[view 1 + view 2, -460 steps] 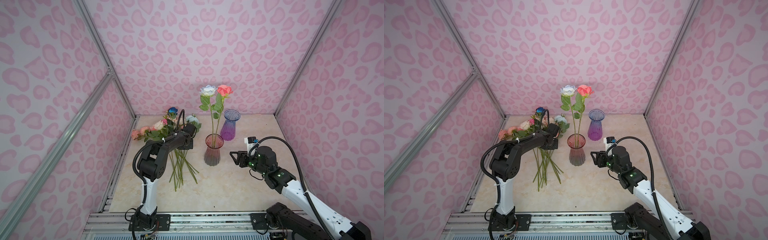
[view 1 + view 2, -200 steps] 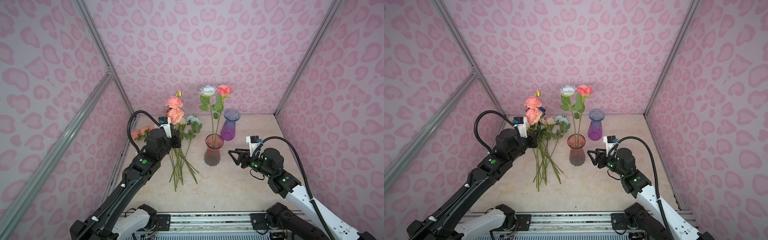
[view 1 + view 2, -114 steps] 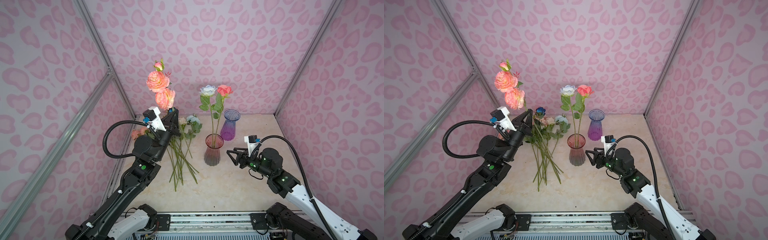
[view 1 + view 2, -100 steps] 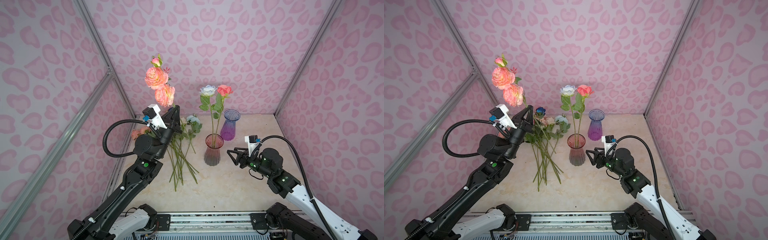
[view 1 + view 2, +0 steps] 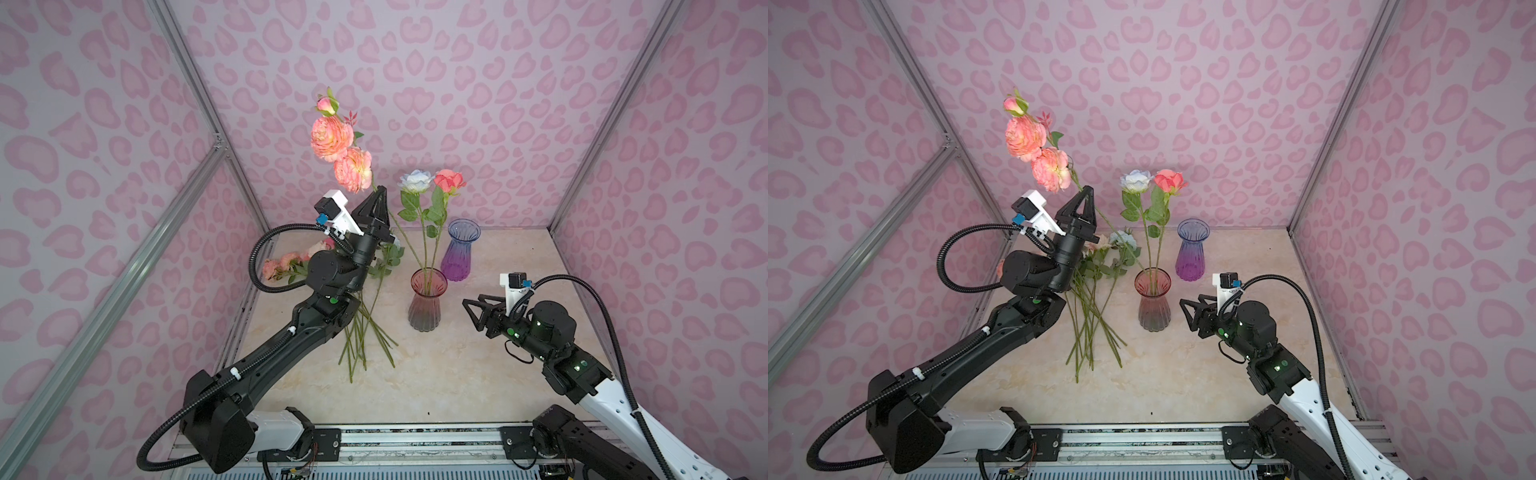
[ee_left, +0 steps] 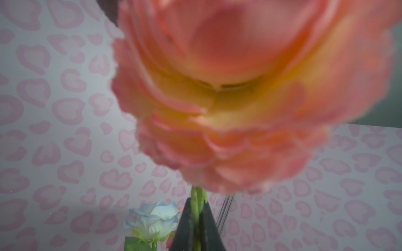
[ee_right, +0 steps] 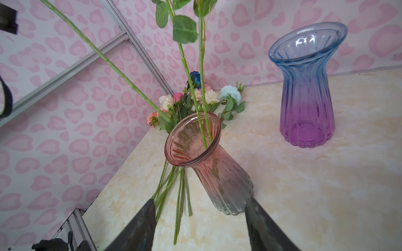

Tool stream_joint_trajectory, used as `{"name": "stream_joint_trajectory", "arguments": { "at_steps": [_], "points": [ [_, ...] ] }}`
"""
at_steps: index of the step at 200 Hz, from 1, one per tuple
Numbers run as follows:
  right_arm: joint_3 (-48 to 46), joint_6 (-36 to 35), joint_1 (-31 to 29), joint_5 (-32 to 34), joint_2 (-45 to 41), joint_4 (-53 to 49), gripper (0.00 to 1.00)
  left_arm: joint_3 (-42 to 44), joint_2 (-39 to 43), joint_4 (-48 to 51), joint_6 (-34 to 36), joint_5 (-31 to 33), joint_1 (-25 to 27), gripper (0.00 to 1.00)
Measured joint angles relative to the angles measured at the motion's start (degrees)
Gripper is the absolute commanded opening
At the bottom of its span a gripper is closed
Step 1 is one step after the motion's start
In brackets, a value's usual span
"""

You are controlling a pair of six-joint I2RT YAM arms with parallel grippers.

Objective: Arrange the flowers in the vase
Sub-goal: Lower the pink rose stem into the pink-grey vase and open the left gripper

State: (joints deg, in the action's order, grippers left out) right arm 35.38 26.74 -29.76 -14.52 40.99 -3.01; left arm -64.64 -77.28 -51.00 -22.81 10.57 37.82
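Two glass vases are seen on the table [image 5: 478, 374]: a pink vase [image 5: 428, 309], in which a pale blue rose [image 5: 415, 182] and a coral rose [image 5: 449, 180] stand upright, and a purple vase [image 5: 460, 253] behind it. One peach spray [image 5: 332, 137] of two full blooms and one bud is clamped by its stem in the left gripper [image 5: 381, 191] and held aloft, its lower end near the pink vase's rim. The other flowers [image 5: 1096, 307] lie heaped left of that vase, too overlapped to be counted, and the right gripper [image 5: 471, 303] is held with jaws parted wide just right of it.

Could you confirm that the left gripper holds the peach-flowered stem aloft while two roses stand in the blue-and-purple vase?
Not quite: the two roses stand in the pink vase; the blue-and-purple vase is empty, as the right wrist view shows. The left gripper does hold the peach-flowered stem aloft.
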Motion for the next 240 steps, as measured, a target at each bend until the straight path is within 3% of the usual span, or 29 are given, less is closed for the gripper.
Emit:
{"name": "stream_joint_trajectory", "arguments": {
  "at_steps": [117,208,240],
  "points": [
    [-1.6,-0.2,1.4,0.9,-0.8,-1.5,0.67,8.5,-4.6,0.5,0.0,2.2,2.8,0.06],
    [-1.6,1.2,1.4,0.2,0.8,-0.9,0.67,10.2,-6.4,8.5,1.0,1.6,6.9,0.25],
    [-1.3,2.2,1.4,0.0,0.4,-1.0,0.67,9.7,-5.6,14.0,1.9,1.6,7.7,0.27]
  ]
}}
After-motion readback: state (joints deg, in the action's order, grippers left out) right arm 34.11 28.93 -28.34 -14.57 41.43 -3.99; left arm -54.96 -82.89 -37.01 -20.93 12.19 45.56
